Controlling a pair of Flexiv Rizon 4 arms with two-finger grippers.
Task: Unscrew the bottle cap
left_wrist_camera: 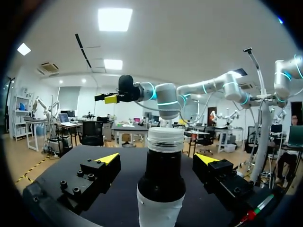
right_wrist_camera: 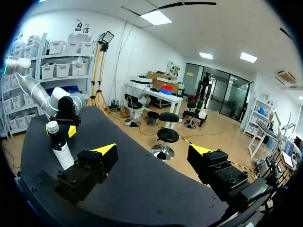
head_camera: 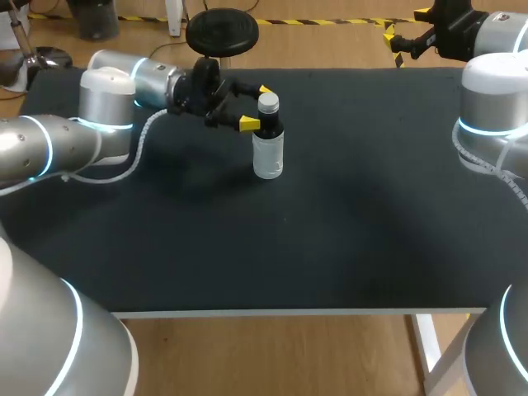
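**Bottle upright with cap on; left fingers astride the neck, no contact**

Item: a small round bottle (head_camera: 269,148) with a black upper half and a white lower half, topped by a ribbed whitish screw cap (head_camera: 268,103). It stands upright on the matt black table top (head_camera: 346,231), towards the far edge and left of centre. The cap sits on the neck.

Left gripper (head_camera: 256,106): the fingers are parted wider than the bottle, one on each side at neck and shoulder level. The left wrist view shows a gap on both sides, so it has hold of nothing.

Right gripper (head_camera: 396,43): by the table's far right corner, well apart from the bottle. Its fingers are spread wide, with nothing between them.

Limits of view: the bottle's base is cut off in the left wrist view. Its contents cannot be made out. From the head view the far yellow tip lies close beside the cap, and contact cannot be judged there. The right arm is partly cut off at the edge.
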